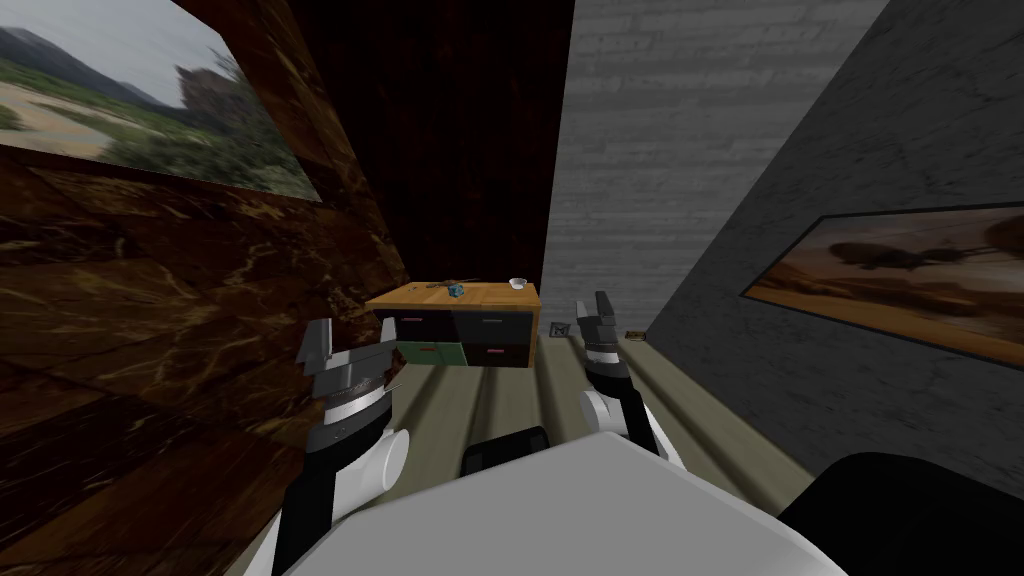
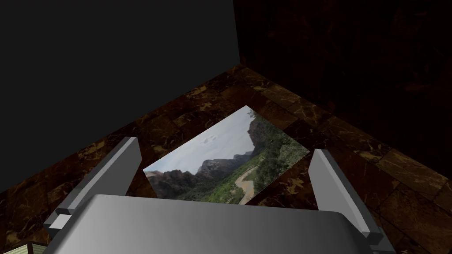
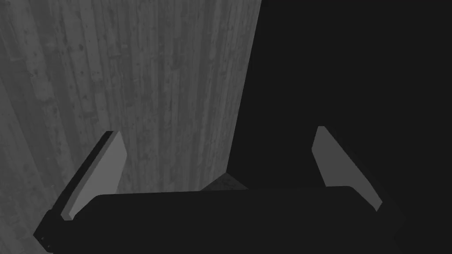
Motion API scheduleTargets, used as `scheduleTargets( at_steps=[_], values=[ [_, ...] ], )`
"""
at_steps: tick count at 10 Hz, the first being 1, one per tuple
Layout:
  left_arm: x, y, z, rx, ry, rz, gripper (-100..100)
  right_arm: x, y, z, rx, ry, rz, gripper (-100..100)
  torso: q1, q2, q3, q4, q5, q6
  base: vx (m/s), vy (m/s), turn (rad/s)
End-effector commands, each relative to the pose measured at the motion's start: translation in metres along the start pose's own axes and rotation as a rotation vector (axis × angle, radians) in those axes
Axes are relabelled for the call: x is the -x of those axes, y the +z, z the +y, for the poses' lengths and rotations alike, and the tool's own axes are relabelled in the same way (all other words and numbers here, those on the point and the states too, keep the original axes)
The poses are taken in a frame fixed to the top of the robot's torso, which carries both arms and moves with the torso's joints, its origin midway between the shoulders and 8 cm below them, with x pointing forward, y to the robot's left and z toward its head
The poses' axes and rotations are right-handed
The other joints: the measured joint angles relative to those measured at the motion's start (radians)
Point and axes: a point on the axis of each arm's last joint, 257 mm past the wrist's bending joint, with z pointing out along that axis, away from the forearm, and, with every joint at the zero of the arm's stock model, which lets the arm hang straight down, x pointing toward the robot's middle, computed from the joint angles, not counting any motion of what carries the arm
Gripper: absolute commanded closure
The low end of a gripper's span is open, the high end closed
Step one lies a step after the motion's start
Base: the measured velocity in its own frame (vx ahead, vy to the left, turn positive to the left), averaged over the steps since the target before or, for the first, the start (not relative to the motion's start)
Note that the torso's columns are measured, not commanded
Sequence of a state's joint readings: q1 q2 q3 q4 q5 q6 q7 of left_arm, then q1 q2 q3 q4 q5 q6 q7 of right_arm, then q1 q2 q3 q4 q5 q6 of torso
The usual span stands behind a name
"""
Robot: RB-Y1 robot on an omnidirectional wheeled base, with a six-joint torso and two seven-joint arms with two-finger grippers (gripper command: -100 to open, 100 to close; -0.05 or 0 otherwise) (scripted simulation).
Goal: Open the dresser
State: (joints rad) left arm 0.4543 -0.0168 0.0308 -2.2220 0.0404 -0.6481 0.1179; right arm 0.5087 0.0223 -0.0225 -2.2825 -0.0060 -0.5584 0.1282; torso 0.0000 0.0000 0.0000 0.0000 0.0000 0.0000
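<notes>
Both the left gripper (image 1: 352, 345) and the right gripper (image 1: 593, 310) are wide open and hold nothing, while the dresser (image 1: 455, 325) looks shut in the middle of the frame, well apart, so all the work is left.

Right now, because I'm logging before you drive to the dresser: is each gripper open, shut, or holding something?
Left gripper: open, holding nothing.
Right gripper: open, holding nothing.

Head camera looks steeply down and forward, dresser (image 1: 455, 325) well ahead. Left wrist camera faces the landscape picture (image 2: 229, 158), shared with the head view; right wrist, a grey wall (image 3: 132, 88).
</notes>
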Motion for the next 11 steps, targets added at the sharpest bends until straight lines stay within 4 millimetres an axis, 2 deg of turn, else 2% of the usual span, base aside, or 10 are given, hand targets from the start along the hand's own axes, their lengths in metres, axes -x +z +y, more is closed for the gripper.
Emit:
scheduleTargets(
  at_steps=[1,9,10,11],
  values=[
    [0.000,0.000,0.000,0.000,0.000,0.000,0,0.000,0.000,0.000,0.000,0.000,0.000,0,0.000,0.040,-0.082,0.041,0.000,0.000,0.000,0.000,0.000],
    [0.000,0.000,0.000,0.000,0.000,0.000,0,0.000,0.000,0.000,0.000,0.000,0.000,0,0.000,0.618,-1.234,0.617,0.000,0.000,0.000,0.000,0.000],
    [-0.003,-0.001,0.005,0.013,0.008,0.028,-100,0.000,0.000,0.000,0.000,0.000,0.000,0,0.000,0.691,-1.382,0.691,0.000,0.000,0.019,0.000,-0.012],
    [-0.005,-0.002,0.010,0.024,0.013,0.049,-100,0.000,0.000,0.000,0.000,0.000,0.000,0,0.000,0.724,-1.451,0.724,0.000,0.000,0.030,-0.004,-0.024]
  ],
)
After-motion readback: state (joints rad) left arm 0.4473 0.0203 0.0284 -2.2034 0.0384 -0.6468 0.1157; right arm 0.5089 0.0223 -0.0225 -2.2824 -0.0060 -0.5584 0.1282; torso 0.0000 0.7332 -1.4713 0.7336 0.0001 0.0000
